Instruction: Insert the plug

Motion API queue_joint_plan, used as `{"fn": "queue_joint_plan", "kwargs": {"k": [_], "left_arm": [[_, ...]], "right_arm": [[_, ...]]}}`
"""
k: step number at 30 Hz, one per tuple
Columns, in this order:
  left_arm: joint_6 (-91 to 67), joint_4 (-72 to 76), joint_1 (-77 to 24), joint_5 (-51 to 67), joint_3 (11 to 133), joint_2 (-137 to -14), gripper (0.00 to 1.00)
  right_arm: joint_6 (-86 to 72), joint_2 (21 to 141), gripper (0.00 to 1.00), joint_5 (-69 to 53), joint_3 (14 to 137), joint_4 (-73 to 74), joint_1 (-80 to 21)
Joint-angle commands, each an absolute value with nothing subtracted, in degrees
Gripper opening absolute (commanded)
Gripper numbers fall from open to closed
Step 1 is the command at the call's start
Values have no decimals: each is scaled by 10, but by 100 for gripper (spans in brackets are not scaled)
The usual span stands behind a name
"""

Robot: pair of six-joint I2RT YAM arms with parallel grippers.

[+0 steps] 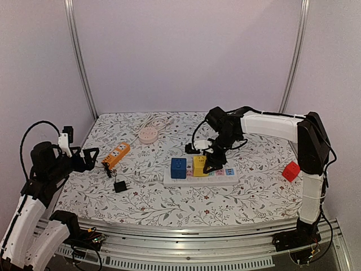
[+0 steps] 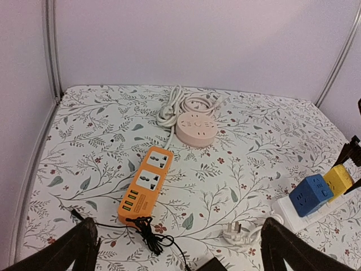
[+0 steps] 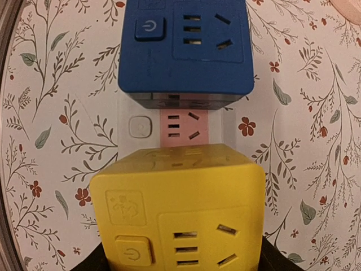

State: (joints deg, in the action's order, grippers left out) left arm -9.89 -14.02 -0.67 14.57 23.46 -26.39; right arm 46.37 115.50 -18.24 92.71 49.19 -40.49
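Right gripper [image 1: 213,162] — about half spread, its dark fingers [image 3: 84,264] set against two opposite sides of the yellow cube plug [image 3: 177,209], clasping it. The plug stands upright on the white power strip [image 1: 186,182], near the blue cube [image 3: 183,45]; a pink socket face [image 3: 180,125] shows bare between the two. Whether its pins are fully seated cannot be told.

Left gripper [image 1: 92,158] — jaws spread wide, nothing held, at the table's left edge, well apart from the white strip.

Also on the floral cloth [image 1: 254,192]:
- orange power strip [image 2: 145,186]
- round pink socket [image 2: 196,128] with coiled white cord
- loose white plug [image 2: 237,231]
- red cube [image 1: 291,170], far right
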Motion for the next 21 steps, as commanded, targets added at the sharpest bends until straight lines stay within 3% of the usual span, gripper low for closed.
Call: {"fn": "queue_joint_plan", "kwargs": {"k": [1, 14, 21], "left_arm": [[-97, -132, 0, 151, 226, -267, 99], [-95, -132, 0, 150, 226, -269, 99], [-94, -132, 0, 153, 227, -271, 100]], "right_arm": [[477, 1172, 0, -161, 934, 524, -402], [455, 1237, 0, -82, 952, 535, -428], [440, 1248, 0, -102, 940, 531, -429]]}}
